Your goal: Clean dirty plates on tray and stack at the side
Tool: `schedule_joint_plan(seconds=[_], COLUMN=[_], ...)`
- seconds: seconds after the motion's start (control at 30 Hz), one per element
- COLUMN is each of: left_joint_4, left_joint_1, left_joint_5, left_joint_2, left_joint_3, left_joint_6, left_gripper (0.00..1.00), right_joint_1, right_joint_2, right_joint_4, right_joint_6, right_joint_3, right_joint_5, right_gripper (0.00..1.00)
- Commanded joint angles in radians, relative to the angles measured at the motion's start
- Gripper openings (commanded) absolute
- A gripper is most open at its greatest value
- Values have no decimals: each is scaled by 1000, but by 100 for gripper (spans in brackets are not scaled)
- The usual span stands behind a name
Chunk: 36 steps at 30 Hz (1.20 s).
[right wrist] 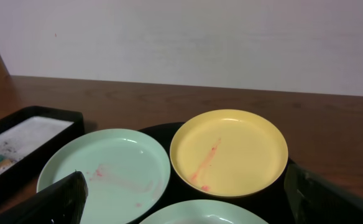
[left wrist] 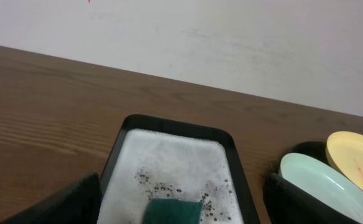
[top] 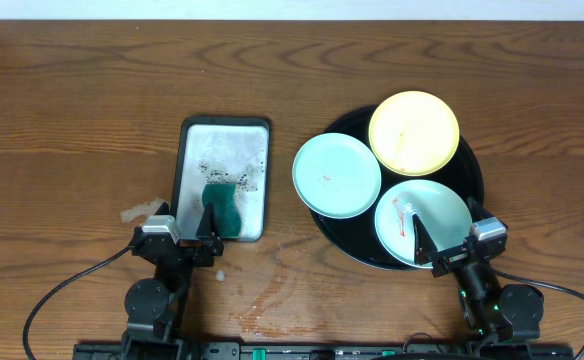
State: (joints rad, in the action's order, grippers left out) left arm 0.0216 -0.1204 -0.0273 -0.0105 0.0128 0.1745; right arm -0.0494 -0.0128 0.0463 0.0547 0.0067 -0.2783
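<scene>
Here the three plates all lie on the black tray [top: 472, 165], on the right half of the tabletop [top: 72, 120]. The yellow plate [top: 414, 132] is farthest, a mint plate [top: 337, 175] sits at the tray's left edge, and the near mint plate [top: 437, 205] is directly ahead of the right gripper [right wrist: 184, 174]. Red smears show on each. The right gripper's jaws are spread wide and hold nothing.

The left gripper [left wrist: 183, 182] is likewise spread and empty. It faces the green sponge [top: 227, 205], which rests on the metal tray [top: 227, 140] centred between its fingers.

The decisive relation is therefore lateral. The sponge belongs to the left arm's reach and the plates lie to its right, nearer the right arm. A wipe probably requires the sponge to travel rightward.
</scene>
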Motion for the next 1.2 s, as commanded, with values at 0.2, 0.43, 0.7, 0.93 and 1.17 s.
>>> schedule_joint_plan(seconds=[0.2,0.43,0.7,0.93,1.17], left_joint_4=[49,49,49,49,43], left_joint_1=[3,3,3,3,3], left_joint_5=[11,11,11,11,10], left_joint_2=[-1,-1,-1,-1,-1], left_joint_3=[-9,-9,-9,-9,-9], left_joint_6=[-21,-21,-21,-21,-21], left_gripper=[83,83,84,83,83], right_joint_1=[-10,-10,-10,-10,-10], right_joint_2=[0,0,0,0,0], right_joint_4=[5,5,5,5,-36], right_joint_6=[-11,-11,-11,-11,-11], right_joint_3=[-1,-1,-1,-1,-1], right_joint_5=[5,5,5,5,4], right_gripper=[99,99,99,99,99])
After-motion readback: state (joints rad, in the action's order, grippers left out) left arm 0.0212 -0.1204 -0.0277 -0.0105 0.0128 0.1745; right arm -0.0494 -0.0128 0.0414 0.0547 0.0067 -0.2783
